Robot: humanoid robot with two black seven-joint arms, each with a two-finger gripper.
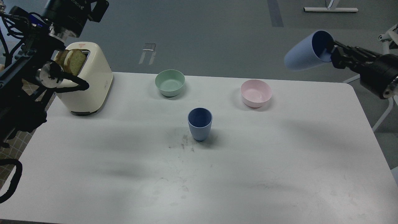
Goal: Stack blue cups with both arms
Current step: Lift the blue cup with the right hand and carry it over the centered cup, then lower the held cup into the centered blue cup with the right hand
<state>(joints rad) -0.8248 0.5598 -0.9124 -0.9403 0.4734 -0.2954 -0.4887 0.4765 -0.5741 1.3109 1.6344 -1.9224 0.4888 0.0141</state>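
Note:
One blue cup [199, 123] stands upright on the white table [124, 161], near its middle. My right gripper [332, 52] is shut on the rim of the second blue cup [303, 54]. It holds that cup high in the air at the upper right, tilted almost on its side with the base pointing left. This cup is well above and to the right of the standing cup. My left arm rises along the left edge. Its far end [99, 9] is dark at the top left, above the toaster, and its fingers cannot be told apart.
A cream toaster [88, 81] with bread slices stands at the back left. A mint-green bowl [170, 82] and a pink bowl [256, 92] sit behind the standing cup. A white frame [384, 62] stands off the table's right edge.

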